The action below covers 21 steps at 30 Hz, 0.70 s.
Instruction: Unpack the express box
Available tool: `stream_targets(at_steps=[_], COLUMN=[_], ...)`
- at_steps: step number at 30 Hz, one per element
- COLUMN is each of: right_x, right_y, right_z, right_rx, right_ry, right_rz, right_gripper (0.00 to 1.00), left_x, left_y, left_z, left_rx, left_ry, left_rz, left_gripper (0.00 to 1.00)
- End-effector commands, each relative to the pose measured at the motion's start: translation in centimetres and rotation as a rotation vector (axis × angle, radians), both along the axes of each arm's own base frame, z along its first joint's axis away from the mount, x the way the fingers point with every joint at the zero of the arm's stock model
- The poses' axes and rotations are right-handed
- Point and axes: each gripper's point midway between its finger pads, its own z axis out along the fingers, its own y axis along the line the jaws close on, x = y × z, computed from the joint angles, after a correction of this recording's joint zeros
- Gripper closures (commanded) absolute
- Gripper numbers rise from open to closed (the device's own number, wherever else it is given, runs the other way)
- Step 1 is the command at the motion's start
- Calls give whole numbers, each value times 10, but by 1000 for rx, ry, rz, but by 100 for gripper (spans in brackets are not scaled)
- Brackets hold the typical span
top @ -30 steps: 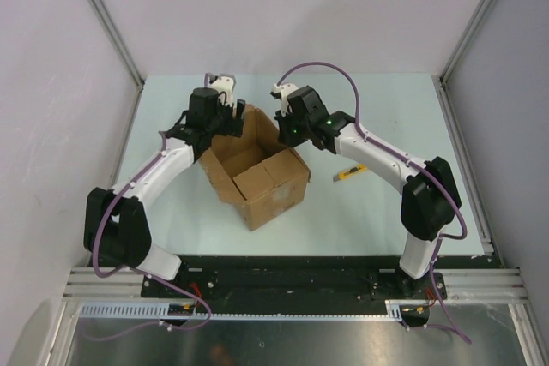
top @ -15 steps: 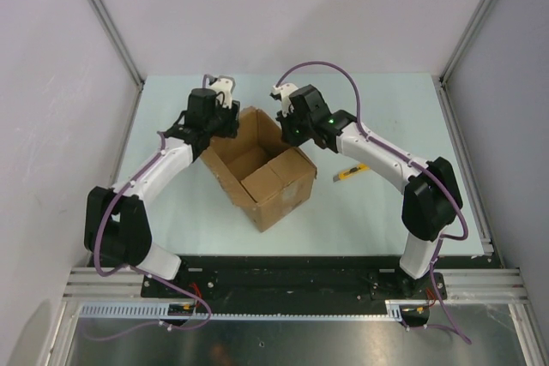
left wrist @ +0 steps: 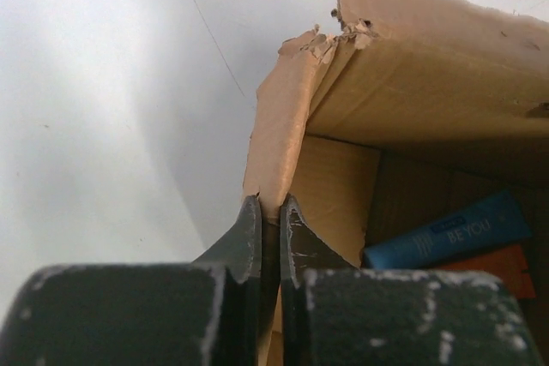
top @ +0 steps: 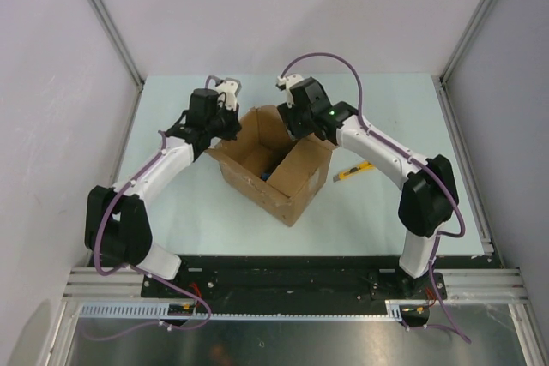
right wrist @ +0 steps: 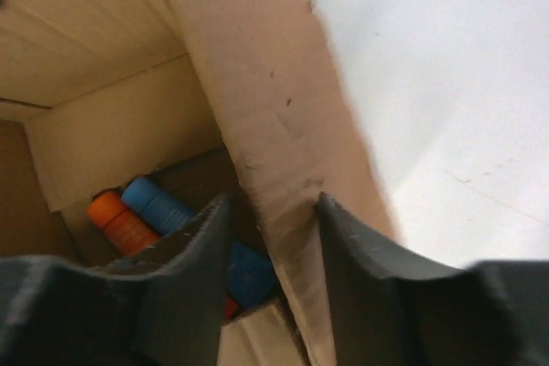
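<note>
The express box (top: pixel 296 184) stands in the middle of the table, brown cardboard, its top open and its flaps spread. My left gripper (top: pixel 226 123) is at its far-left corner, shut on the torn edge of a flap (left wrist: pixel 283 139). My right gripper (top: pixel 292 124) is at the far-right side, open, its fingers astride a cardboard flap (right wrist: pixel 274 152) without pinching it. Inside the box lie a blue printed tube (right wrist: pixel 159 203) and an orange tube (right wrist: pixel 120 220).
A small yellow utility knife (top: pixel 350 172) lies on the table right of the box, under my right arm. The pale table (top: pixel 171 203) is framed by metal posts at both sides and a rail along the near edge.
The left gripper has shut on the flap edge and the right gripper has opened. The box's flaps have spread outward, its inside now shows, and the box has shifted to the right.
</note>
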Motion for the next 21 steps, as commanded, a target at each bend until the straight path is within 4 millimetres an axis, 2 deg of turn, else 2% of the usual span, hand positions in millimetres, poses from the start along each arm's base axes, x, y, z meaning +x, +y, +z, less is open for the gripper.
stream_targets(at_steps=[1,2,3,6,9,10,11,12,13,14,17,21], right_x=[6,8,9,6,-7,-12,-18,-23,-25,-33,-41,-42], right_y=[-14,-17,-17,-12,4,14,15,18,21,20,20,28], right_z=[54,61,74,96,91,95,74,69,70,48,25,0], right_rx=[24,18,31,48,44,63,10,4,1,-67,-102,-122], right_ry=[-90,-113,-139,-186,-150,-135,-65,-28,-9,53,121,179], right_rz=[-152,-187,-203,-233,-180,-150,-138,-141,-145,-143,-151,-141], right_gripper=[46,41,41,43,55,65,70,75,85,89,97,99], left_x=[-15,-16,-18,-21,-25,-26,-24,-25,-25,-25,-29,-36], left_y=[4,3,1,-2,-6,-8,-4,-3,-3,-2,-3,-3], left_z=[-15,-12,-11,-12,-12,-11,-11,-9,-7,-6,-5,-11], left_rx=[-19,-36,-57,-75,-89,-89,-87,-90,-96,-103,-112,-91], left_ry=[120,119,128,139,148,147,144,142,142,140,140,147], left_rz=[83,88,104,134,172,182,226,238,252,273,283,265], left_gripper=[100,100,100,100,100,100,100,100,100,100,100,100])
